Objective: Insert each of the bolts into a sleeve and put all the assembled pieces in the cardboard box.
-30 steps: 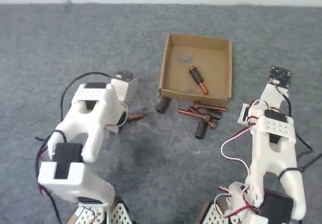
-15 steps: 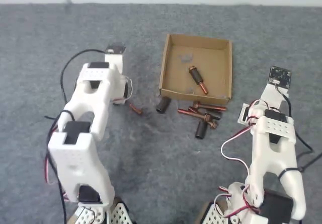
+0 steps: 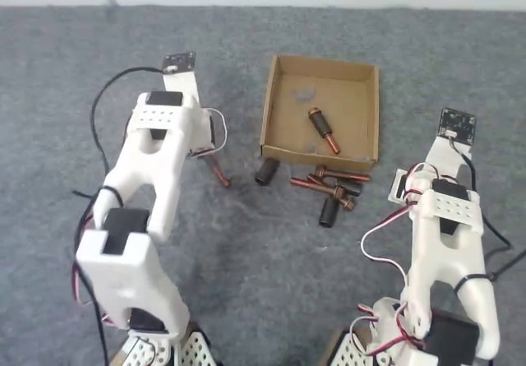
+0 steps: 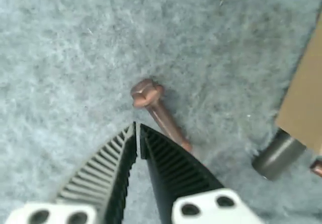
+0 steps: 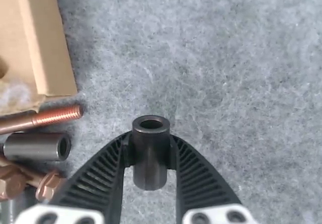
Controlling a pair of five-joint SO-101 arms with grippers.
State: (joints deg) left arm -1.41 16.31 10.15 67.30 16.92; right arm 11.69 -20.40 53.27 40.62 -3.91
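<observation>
Right wrist view: right claw [image 5: 150, 142] clamped on an upright dark sleeve [image 5: 150, 158]; left wrist view: left claw [image 4: 137, 129] pressed together, bolt [image 4: 157, 109] lying just beyond its tips.

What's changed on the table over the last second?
The left arm stretched forward, away from its base. The loose bolt by the shut left hand turned from crosswise to slanted and shifted slightly forward; it lies beside the fingers, not between them. Unchanged: right hand clamped on a sleeve, cardboard box, pile of bolts and sleeves before it.
</observation>
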